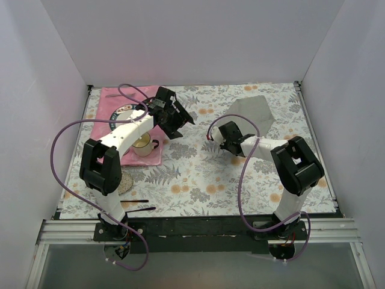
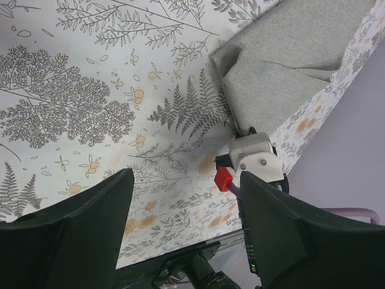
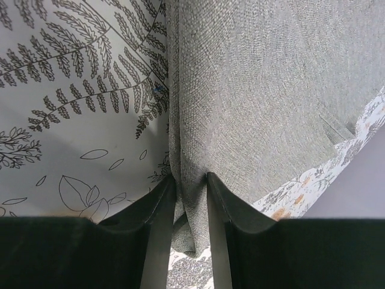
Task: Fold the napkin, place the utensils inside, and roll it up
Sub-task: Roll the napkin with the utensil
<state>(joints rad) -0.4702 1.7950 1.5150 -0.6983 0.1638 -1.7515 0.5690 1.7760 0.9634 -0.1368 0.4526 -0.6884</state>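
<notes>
My right gripper (image 3: 190,176) clenched on napkin (image 3: 271,90) fold; left gripper (image 2: 186,173) released; cup (image 1: 143,143), pink placemat (image 1: 114,96) behind it; floral tablecloth (image 1: 198,174) below; white walls (image 1: 192,36).

Plain white walls (image 1: 192,42), fern-print tablecloth (image 1: 198,180)

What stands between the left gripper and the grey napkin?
Nothing lies on the tablecloth between the left gripper and the napkin. Only the right gripper is there, holding the napkin's near corner.
</notes>
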